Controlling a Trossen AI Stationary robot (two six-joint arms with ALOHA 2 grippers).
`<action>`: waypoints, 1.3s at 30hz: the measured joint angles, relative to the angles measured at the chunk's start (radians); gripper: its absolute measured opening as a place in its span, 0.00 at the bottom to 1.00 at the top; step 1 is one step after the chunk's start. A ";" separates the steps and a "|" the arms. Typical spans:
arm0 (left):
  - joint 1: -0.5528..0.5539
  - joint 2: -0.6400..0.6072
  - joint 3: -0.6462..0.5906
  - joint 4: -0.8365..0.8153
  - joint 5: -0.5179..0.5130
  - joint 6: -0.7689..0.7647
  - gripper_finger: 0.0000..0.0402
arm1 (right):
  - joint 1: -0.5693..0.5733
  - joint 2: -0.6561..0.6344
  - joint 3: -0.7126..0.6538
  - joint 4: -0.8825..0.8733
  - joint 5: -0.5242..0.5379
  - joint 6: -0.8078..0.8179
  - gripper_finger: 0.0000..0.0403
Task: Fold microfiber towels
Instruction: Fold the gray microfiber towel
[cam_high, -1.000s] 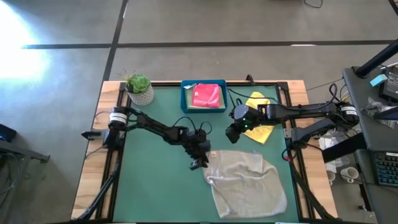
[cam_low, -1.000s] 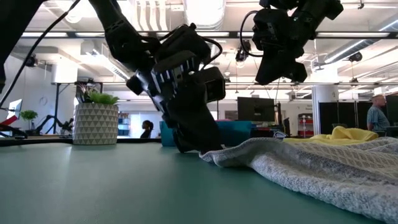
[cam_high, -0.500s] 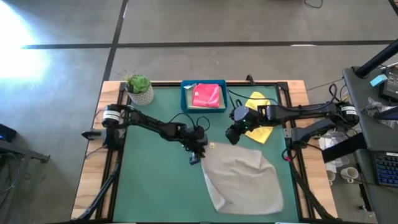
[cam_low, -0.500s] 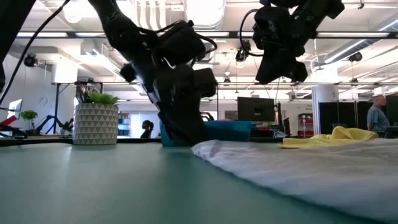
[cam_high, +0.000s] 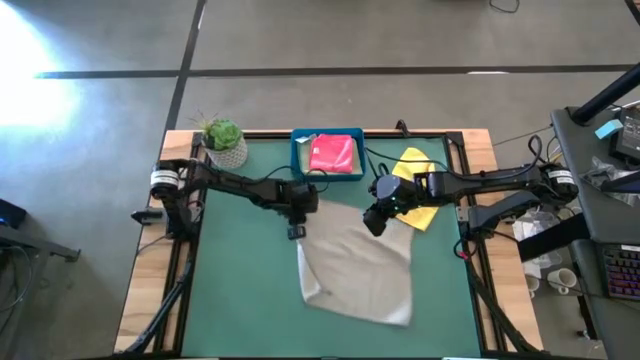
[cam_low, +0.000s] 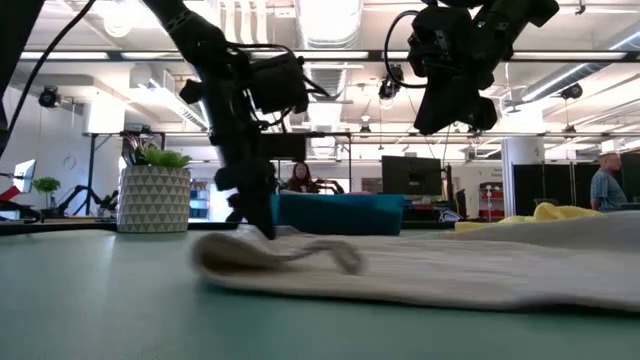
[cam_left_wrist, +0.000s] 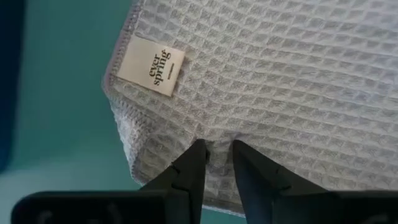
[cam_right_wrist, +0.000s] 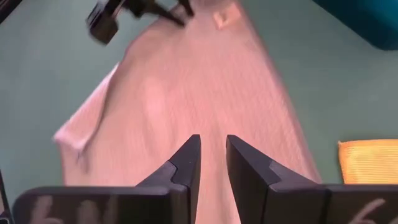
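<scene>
Label (cam_left_wrist: 151, 65) "ever spring", on grey towel (cam_left_wrist: 298, 81)

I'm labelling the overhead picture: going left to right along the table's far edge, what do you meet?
Potted plant → blue tray holding the pink towel → yellow towel.

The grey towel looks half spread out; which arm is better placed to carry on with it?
Probably the left: its claw is pinching the grey towel at a corner near the label. The right claw hangs above the towel's far edge, gripping nothing.
</scene>
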 joint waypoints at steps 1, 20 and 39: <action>0.010 -0.002 0.000 -0.021 -0.008 0.010 0.16 | 0.004 0.000 0.000 0.000 0.000 0.000 0.17; 0.045 -0.139 -0.043 -0.452 -0.035 0.030 0.15 | 0.194 0.001 0.000 -0.004 0.000 0.172 0.17; -0.090 -0.665 -0.081 -0.429 0.173 -0.064 0.24 | 0.541 0.002 0.000 0.009 0.268 0.469 0.17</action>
